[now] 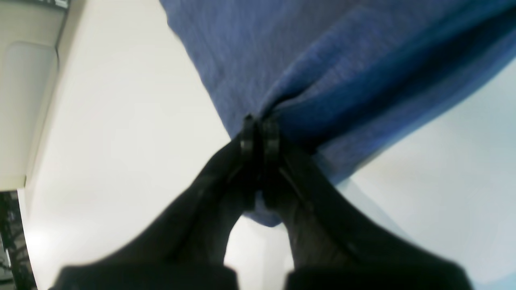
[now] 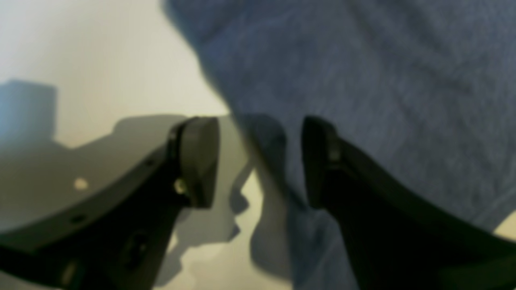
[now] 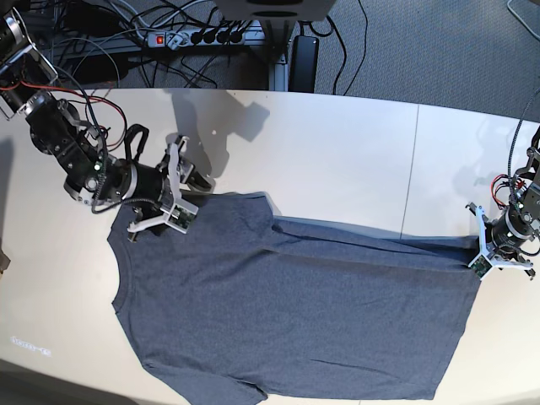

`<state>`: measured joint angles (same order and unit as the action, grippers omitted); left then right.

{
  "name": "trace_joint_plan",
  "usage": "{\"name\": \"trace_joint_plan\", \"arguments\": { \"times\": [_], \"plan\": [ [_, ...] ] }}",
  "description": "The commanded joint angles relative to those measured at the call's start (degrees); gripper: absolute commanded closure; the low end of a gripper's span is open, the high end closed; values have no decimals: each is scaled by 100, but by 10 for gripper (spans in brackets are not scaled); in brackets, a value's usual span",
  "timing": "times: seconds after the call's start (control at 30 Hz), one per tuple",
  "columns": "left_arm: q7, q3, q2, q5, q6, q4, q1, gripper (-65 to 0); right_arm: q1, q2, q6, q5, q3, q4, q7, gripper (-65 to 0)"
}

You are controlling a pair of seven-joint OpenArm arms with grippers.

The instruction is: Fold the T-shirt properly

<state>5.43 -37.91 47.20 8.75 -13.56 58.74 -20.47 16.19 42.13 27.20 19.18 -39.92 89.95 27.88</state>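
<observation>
The T-shirt (image 3: 287, 312) lies spread on the white table (image 3: 337, 160), toward its near edge, its far side folded over in a long band running rightward. At the right, the left gripper (image 3: 479, 253) is clenched on the shirt's far-right corner; the left wrist view shows the cloth (image 1: 322, 80) bunched between its closed jaws. At the left, the right gripper (image 3: 179, 192) stands with jaws apart, straddling the shirt's edge (image 2: 363, 80), grasping nothing.
</observation>
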Motion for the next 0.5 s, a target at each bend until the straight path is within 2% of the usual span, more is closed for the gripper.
{"name": "trace_joint_plan", "arguments": {
  "times": [0.0, 0.13, 0.47],
  "plan": [
    [-90, 63, 120, 26, -17, 17, -144, 0, 83, 144, 422, -15, 96, 162, -72, -330],
    [-87, 63, 122, 26, -15, 0, -142, 0, -59, 280, 437, -448, 94, 273, -63, -330],
    [-90, 63, 118, 26, -17, 2, -144, 0, -208, 225, 426, -1528, 90, 223, -337, -330]
  ]
}}
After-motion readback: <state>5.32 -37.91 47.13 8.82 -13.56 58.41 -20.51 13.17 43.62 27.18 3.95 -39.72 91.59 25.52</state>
